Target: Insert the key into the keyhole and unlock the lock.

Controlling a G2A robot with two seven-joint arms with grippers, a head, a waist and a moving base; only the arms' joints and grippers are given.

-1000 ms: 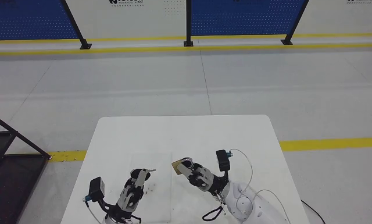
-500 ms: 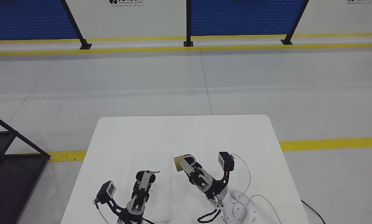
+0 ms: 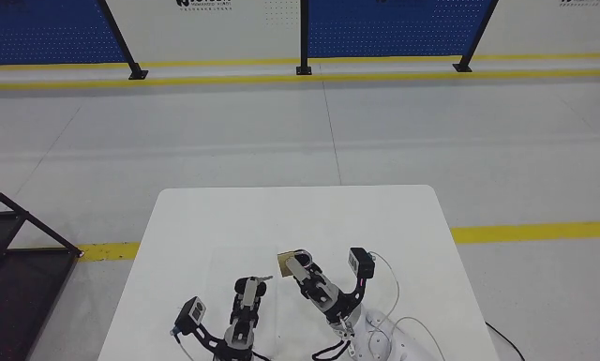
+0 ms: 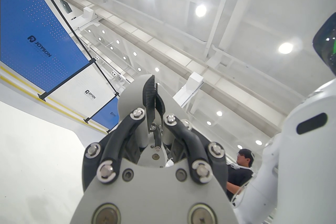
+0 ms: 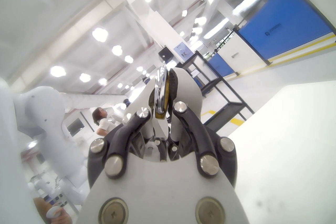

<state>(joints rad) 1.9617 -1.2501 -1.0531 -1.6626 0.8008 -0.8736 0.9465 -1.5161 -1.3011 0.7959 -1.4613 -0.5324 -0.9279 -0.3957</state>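
both arms are over the near part of the white counter (image 3: 281, 211), their tips angled toward each other. the right gripper (image 3: 298, 264) is pinching the brass lock (image 3: 284, 262), and from its wrist you can see the shiny shackle squeezed between the two pads, with the lock held clear of the counter top. the left gripper (image 3: 254, 285) has its fingers pressed together on the small key (image 3: 267, 278), which pokes out toward the lock and sits just beside it, though i cannot tell whether the two touch.
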